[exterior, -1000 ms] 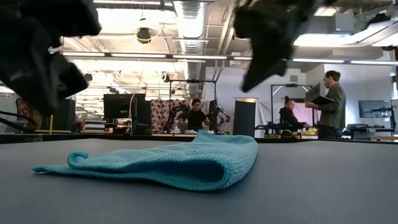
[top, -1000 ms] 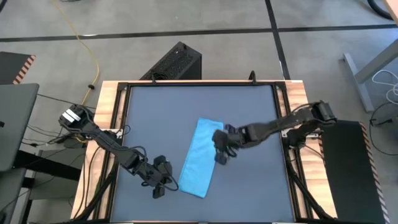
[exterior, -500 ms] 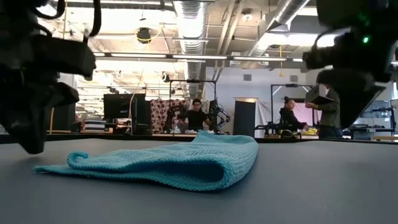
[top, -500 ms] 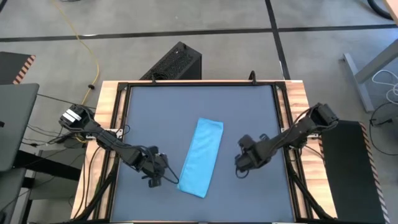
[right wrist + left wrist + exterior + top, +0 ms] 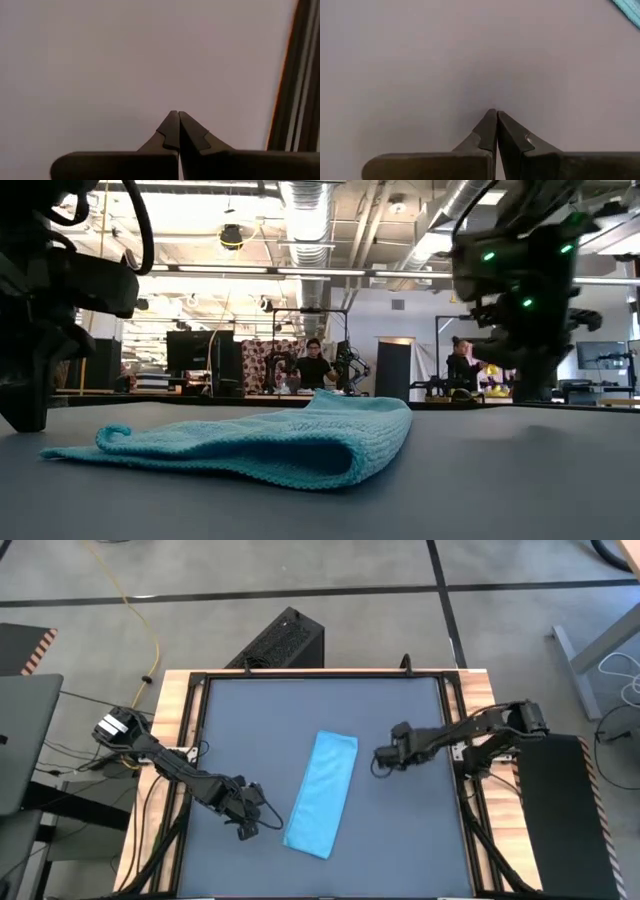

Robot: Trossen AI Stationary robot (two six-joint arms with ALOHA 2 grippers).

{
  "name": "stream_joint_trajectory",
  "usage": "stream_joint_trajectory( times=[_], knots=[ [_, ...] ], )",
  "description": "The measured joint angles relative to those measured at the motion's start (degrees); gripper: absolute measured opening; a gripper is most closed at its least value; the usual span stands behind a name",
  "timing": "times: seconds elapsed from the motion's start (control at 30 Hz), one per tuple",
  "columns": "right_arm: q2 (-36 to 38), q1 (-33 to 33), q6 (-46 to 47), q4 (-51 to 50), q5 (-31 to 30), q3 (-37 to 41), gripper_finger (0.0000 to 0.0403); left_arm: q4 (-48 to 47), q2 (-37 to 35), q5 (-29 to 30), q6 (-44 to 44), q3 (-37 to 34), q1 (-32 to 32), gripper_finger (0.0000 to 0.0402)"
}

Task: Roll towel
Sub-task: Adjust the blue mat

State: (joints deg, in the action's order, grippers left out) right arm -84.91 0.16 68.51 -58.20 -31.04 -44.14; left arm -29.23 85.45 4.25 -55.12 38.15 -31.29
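Observation:
The light blue towel lies folded into a long strip on the dark tabletop, slanting from far right to near left. In the low view the towel shows a rounded fold on its right and a curled corner on its left. My left gripper is shut and points down at bare table just left of the towel's near end. A corner of the towel shows in its wrist view, beyond my left gripper. My right gripper is shut over bare table to the right of the towel's far end, clear of it; its wrist view shows my right gripper.
A wooden frame with black rails borders the tabletop, and its right rail shows in the right wrist view. A black box stands beyond the far edge. People are in the room behind. Bare tabletop surrounds the towel.
My right gripper has left its place above the towel's middle and gone toward the table's right edge, turning as it went and sinking lower. My left gripper has tipped downward and sunk closer to the table beside the towel's near end. Both stay shut.

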Motion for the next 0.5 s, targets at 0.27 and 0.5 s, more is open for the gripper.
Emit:
stream_joint_trajectory(
  times=[0.27, 0.5],
  knots=[
    [-0.56, -17.92, -19.95, 12.48, -1.0, 2.65, 0.0017, -1.53, -6.59, -0.12, -5.86, -0.5, -0.34, 0.0],
    [-0.56, -25.99, -28.12, 18.4, -0.51, 5.92, 0.0017, -0.68, -14.91, 11.32, -11.07, -0.33, -0.26, 0.0]
  ],
)
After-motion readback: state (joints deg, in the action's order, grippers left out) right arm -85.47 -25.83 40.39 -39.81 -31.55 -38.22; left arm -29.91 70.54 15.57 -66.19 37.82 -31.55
